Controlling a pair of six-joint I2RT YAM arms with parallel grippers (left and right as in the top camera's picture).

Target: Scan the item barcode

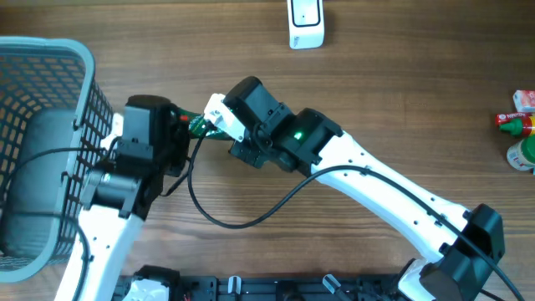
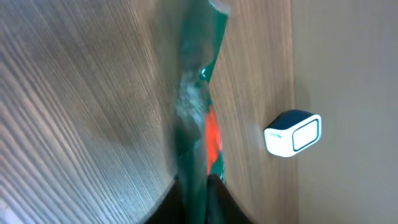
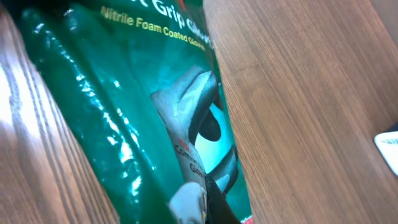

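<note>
A: Where is the packet (image 1: pixel 196 125)?

B: Left of the table's (image 1: pixel 376 100) middle, lifted between the two arms. The basket (image 1: pixel 42 43) is at its nine o'clock and the scanner (image 1: pixel 306 23) between one and two o'clock, well apart from it.

A: Who has hold of it?

B: Both, it seems. The left gripper (image 2: pixel 202 196) stands nearly closed, and the green film rises straight out from between its fingers. The right gripper (image 3: pixel 199 202) is fully closed, and its camera shows its fingertip against the printed face of the packet, so it looks pinched there too.

A: Is the barcode showing?

B: Not in any view. The right wrist view gives only the glove print and lettering; the left wrist view sees the packet edge-on.

A: So what does the step ask for?

B: Probably a handover, then a turn. One arm should grip firmly before the other lets go, since the film looks slick and limp and could sag or slip. The holder should pinch near an edge so its fingers do not cover the code, then carry the packet toward one o'clock and present the hidden face flat to the scanner's window.

A: Risks?

B: A crease or glare across the code, or a fold hiding it.
</note>
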